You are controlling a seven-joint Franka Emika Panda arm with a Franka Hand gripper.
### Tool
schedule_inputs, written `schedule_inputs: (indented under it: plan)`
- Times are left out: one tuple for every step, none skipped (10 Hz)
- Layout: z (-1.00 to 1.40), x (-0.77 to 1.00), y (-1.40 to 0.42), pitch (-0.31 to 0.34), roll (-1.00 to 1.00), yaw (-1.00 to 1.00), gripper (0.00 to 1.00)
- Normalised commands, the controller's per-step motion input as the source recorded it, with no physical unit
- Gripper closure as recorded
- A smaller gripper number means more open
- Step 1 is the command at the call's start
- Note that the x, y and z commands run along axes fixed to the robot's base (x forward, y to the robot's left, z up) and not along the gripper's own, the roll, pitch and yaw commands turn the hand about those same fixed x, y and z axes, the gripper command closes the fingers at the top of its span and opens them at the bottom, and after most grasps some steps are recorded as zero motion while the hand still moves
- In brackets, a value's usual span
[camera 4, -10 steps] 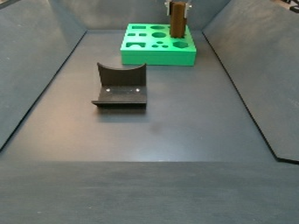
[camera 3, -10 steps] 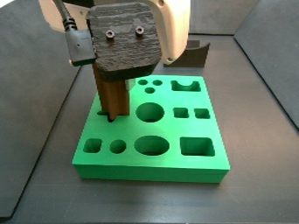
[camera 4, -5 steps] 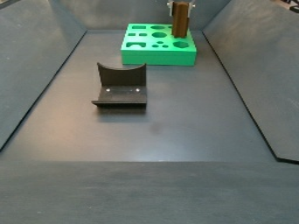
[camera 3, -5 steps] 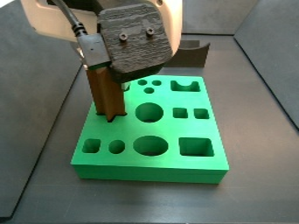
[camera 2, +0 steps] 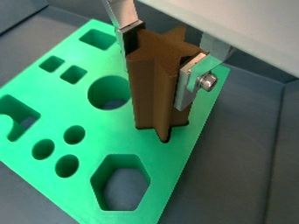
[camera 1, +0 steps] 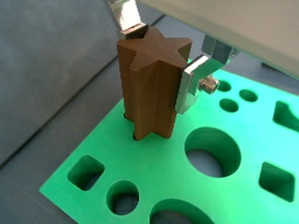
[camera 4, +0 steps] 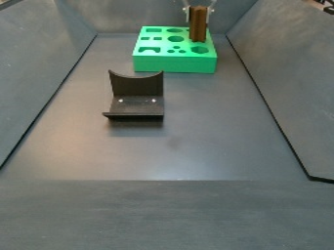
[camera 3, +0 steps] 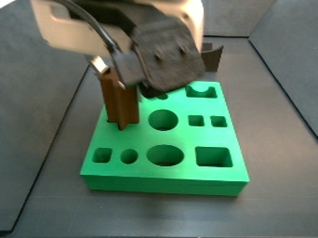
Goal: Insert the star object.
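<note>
The star object (camera 1: 149,92) is a tall brown ridged peg with a star-shaped top. It stands upright with its lower end at the surface of the green block (camera 1: 82,144), near the middle of one side edge. It also shows in the wrist view (camera 2: 158,96) and in both side views (camera 3: 119,104) (camera 4: 197,23). My gripper (camera 1: 160,52) is shut on the peg, one silver finger (camera 1: 193,83) on each side of its upper part. The gripper also shows in the wrist view (camera 2: 158,57) and a side view (camera 3: 125,79). Whether the peg's foot is inside a hole is hidden.
The green block (camera 3: 162,172) (camera 4: 177,62) has several holes: round ones, squares, a hexagon (camera 2: 122,182) and a large round hole (camera 1: 208,157) beside the peg. The dark fixture (camera 4: 133,96) stands on the grey floor in front of the block, and shows behind it in a side view (camera 3: 211,56).
The gripper's body has turned about the peg and now points differently in the side view. The peg stays upright at the same side edge of the green block.
</note>
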Motion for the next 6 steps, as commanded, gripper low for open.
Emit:
schedule_inputs:
  plan:
    - [-0.63, 0.0, -0.11, -0.064, 0.13, 0.07, 1.0]
    - [-0.64, 0.0, -0.13, -0.044, 0.26, 0.08, 1.0]
    - [-0.56, 0.0, -0.13, -0.004, 0.27, 0.07, 1.0]
    - [-0.21, 0.0, 0.0, -0.073, 0.0, 0.0, 1.0]
    - [-0.06, 0.0, 0.08, -0.093, -0.09, -0.02, 1.0]
    - [0.0, 0.0, 0.0, 0.0, 0.0, 0.0, 1.0]
